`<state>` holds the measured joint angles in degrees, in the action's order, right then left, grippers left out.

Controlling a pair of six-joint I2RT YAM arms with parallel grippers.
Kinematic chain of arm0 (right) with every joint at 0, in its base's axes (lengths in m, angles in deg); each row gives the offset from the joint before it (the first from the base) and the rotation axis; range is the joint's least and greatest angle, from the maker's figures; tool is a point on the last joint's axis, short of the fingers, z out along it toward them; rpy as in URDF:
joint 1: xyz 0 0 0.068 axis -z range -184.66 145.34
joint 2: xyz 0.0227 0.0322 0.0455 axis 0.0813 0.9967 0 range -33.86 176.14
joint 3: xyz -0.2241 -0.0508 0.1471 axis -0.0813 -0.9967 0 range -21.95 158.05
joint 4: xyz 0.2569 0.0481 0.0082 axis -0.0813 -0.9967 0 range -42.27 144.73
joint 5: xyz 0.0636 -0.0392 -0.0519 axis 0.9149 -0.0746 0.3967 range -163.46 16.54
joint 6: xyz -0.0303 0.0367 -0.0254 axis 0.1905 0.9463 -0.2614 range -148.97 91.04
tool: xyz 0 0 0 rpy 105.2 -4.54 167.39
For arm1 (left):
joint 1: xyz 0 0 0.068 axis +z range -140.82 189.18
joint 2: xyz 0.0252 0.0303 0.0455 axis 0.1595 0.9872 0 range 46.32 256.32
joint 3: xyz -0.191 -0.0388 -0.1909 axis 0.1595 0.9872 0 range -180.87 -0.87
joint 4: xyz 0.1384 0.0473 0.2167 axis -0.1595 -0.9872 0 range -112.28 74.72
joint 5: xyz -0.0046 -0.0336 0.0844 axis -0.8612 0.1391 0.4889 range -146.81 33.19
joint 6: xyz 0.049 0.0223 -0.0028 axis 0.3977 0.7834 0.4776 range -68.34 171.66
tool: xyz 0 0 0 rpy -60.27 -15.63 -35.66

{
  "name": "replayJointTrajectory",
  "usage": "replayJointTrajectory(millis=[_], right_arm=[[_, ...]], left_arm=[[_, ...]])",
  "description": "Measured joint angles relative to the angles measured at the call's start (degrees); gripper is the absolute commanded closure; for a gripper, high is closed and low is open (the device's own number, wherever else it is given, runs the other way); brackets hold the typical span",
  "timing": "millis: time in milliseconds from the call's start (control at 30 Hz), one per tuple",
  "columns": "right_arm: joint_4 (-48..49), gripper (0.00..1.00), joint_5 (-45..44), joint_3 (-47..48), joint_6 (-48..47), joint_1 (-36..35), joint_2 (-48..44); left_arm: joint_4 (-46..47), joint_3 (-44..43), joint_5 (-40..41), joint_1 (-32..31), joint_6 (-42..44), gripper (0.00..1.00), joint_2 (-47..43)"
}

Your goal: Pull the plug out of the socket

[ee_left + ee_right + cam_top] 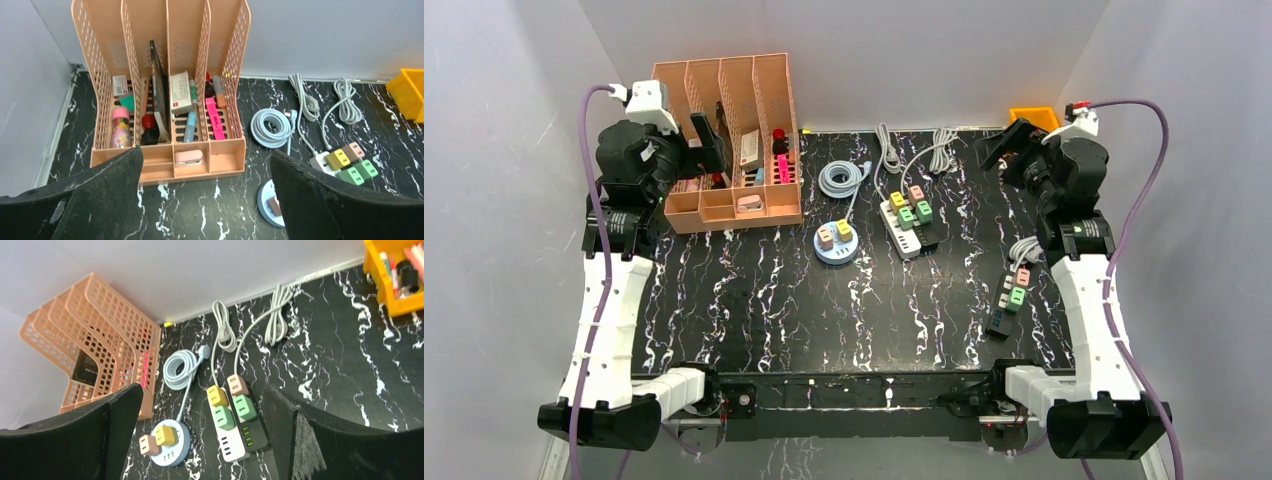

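A round light-blue socket [835, 252] in mid-table carries a pink plug [825, 237] and a yellow plug [844, 231]. A white power strip [901, 235] and a black one [924, 236] lie side by side to its right, carrying yellow, pink and two green plugs. A third black strip [1002, 318] with pink and green plugs lies by the right arm. My left gripper [709, 140] is open and empty, raised in front of the organizer. My right gripper [1009, 148] is open and empty, raised at the back right. The right wrist view shows the round socket [172, 456] and both strips [231, 446] between the fingers.
A peach desk organizer [724, 110] with stationery stands at the back left. A yellow bin [1034, 117] sits at the back right. A coiled grey cable [842, 178] and two bundled white cords [889, 150] lie behind the sockets.
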<state>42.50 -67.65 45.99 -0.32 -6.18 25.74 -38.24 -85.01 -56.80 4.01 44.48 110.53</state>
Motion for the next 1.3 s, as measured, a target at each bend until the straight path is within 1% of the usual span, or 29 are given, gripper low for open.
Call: replayJointTrajectory(millis=[67, 133, 200, 267, 367, 433, 500, 533, 633, 700, 800, 900, 1000, 1100, 1300], right_arm=[[-1.5, 0.02, 0.0, 0.4, -0.1, -0.5, 1.6], [-3.3, 0.02, -2.3, 1.5, -1.0, -2.4, 3.8], [-4.9, 0.02, -6.7, 3.1, -2.9, -7.2, 6.5], [-6.2, 0.02, -12.5, 5.1, -5.9, -15.6, 9.8], [-7.4, 0.02, -19.8, 8.9, -11.0, -28.3, 15.7], [-8.0, 0.02, -23.7, 11.8, -14.5, -34.7, 20.3], [-8.8, 0.04, -25.2, 14.8, -17.1, -38.6, 24.9], [-9.3, 0.06, -25.0, 16.7, -18.1, -40.0, 27.5], [-11.3, 0.13, -22.5, 21.4, -19.6, -41.3, 34.2], [-12.8, 0.16, -20.5, 23.5, -20.0, -41.1, 37.7], [-15.1, 0.22, -17.5, 25.8, -20.2, -40.7, 42.2], [-17.2, 0.28, -14.2, 27.9, -20.3, -40.4, 46.5], [-18.5, 0.33, -11.1, 29.2, -20.2, -40.2, 49.7], [-20.1, 0.34, -9.1, 30.5, -20.0, -40.2, 52.5], [-20.9, 0.37, -7.2, 30.7, -19.9, -40.2, 54.9]], left_arm=[[-1.4, 0.0, -0.3, 0.0, -1.1, 0.02, -0.1], [-1.4, 0.4, -1.6, 0.0, -1.9, 0.02, -0.5], [-0.6, 1.7, -4.3, -0.1, -2.4, 0.02, -2.0], [1.0, 3.6, -9.1, -0.1, -2.1, 0.02, -4.0], [1.4, 4.4, -21.2, -0.2, 0.7, 0.02, -6.3], [-2.2, 0.2, -31.8, -0.2, 4.6, 0.02, -4.1], [-4.7, -5.6, -40.3, -0.4, 7.8, 0.02, 0.2], [-4.7, -7.4, -43.1, -0.6, 8.7, 0.02, 2.4], [-3.4, -7.2, -47.6, -0.6, 8.1, 0.02, 7.9], [-1.3, -4.5, -48.9, -0.6, 5.6, 0.02, 11.3], [5.8, 3.7, -49.1, -0.6, -1.8, 0.02, 14.7], [12.7, 11.2, -47.9, -0.5, -10.3, 0.02, 17.4], [16.9, 14.6, -45.2, -0.6, -15.4, 0.02, 20.2], [18.3, 16.1, -41.6, -0.6, -18.1, 0.02, 21.9], [18.7, 18.2, -36.2, -1.6, -19.3, 0.04, 22.6]])
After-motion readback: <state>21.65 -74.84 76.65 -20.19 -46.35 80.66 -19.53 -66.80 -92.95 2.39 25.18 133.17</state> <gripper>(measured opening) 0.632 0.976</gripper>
